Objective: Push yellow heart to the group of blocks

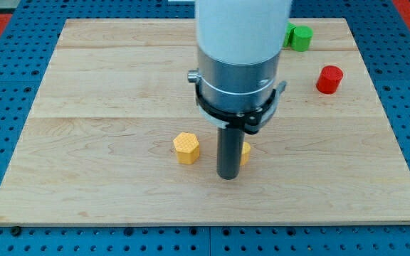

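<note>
Two yellow blocks: hexagon (186, 148); another (245, 152) touching my tip (228, 176).

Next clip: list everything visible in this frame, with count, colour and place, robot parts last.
Board: one, light wood, fills most of the view.
Pegboard: one, blue, around the board.
Yellow block: one, hexagon-like, left of my tip.
Second yellow block: one, mostly hidden behind the rod, shape unclear.
Green blocks: seemingly two together, view's top right.
Red block: one, cylinder, view's right.
Arm: one, white and grey, top centre.
My tip: one, dark, between the yellow blocks.
</note>
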Robot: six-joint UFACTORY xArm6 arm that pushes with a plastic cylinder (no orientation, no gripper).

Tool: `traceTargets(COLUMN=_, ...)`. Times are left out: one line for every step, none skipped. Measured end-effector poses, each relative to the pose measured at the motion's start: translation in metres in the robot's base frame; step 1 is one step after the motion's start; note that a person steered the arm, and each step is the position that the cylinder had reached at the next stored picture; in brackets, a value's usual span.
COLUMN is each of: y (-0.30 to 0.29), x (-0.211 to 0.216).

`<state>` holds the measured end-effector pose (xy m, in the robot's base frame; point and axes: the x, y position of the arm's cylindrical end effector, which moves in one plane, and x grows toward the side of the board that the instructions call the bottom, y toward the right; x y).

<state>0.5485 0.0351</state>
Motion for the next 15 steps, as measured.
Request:
traceTargets(y=0.023, x=-0.001)
traceTargets(y=0.040, x=-0.006)
traceTargets(y=0.046, x=-0.012)
traceTargets(y=0.030, x=-0.015)
traceTargets(y=0.018, x=-0.029)
traceTargets(y=0.010, x=-0.042)
traceTargets(y=0.009, x=-0.046)
traceTargets(y=0.004, x=-0.046)
traceTargets(y=0.000, x=-0.040)
traceTargets(y=0.000, x=-0.023)
traceTargets(y=-0.005, x=-0.034)
traceTargets(y=-0.005, x=-0.051)
traceTargets(y=-0.006, x=-0.052)
traceTargets(y=-0.024, x=-0.052)
traceTargets(y=-0.032, x=-0.052)
